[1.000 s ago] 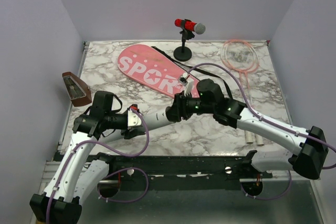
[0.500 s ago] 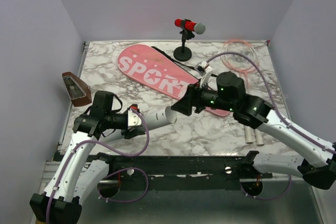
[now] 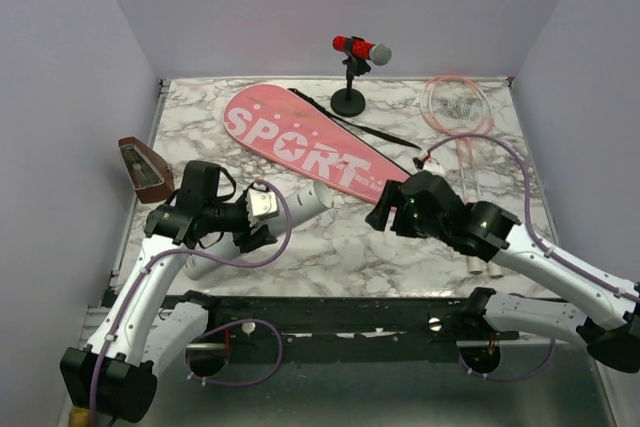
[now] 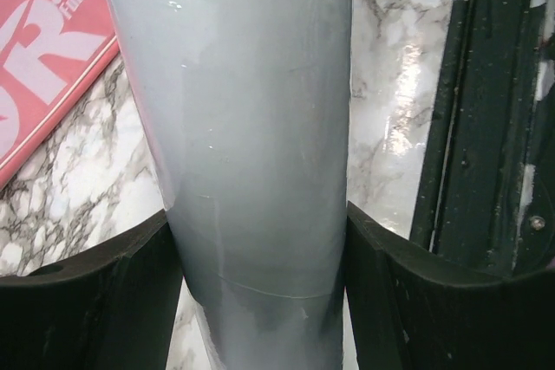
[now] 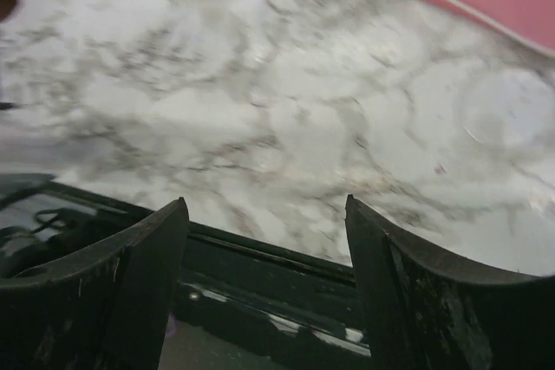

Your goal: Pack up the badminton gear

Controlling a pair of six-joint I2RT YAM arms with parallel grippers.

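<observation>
Right hand (image 5: 264, 214) withdrawn; tube (image 3: 305, 201) partly behind left hand (image 4: 260, 236).

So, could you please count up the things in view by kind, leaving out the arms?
Rackets: 2
White tube: 1
Pink bag: 1
Microphone: 1
Brown box: 1
Total: 6

Setting: robot lab test cell. Plain pale walls (image 3: 300, 17) close in beyond and to both sides of the left gripper (image 3: 268, 215) and right gripper (image 3: 381, 215). Marble-patterned table (image 3: 330, 247) lies beneath them. Black mounting rail (image 3: 350, 313) runs on their near side. Purple cables (image 3: 470, 137) trail along white arms (image 3: 560, 262).
</observation>
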